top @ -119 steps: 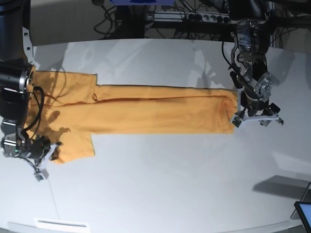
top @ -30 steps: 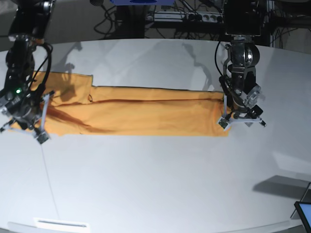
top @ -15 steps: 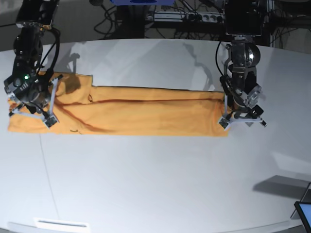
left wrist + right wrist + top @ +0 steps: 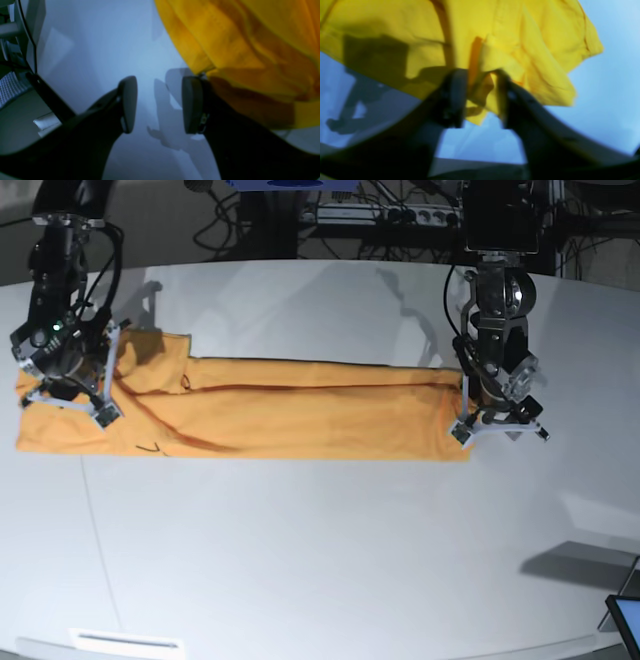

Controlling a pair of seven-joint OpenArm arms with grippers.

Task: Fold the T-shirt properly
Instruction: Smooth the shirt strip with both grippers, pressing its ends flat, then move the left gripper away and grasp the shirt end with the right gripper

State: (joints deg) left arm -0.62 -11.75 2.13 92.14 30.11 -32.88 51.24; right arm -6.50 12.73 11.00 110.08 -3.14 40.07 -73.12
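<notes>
T-shirt (image 4: 270,408) lies on the tabletop (image 4: 330,560) as a long narrow band, lengthwise folds look done, crosswise folds left; left claw (image 4: 160,105) parted and empty beside the hem, right claw (image 4: 480,100) parted with sleeve cloth between its jaws.

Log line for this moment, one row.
T-shirt: long folded strip on table | left gripper: open, at shirt end | right gripper: jaws apart around cloth
</notes>
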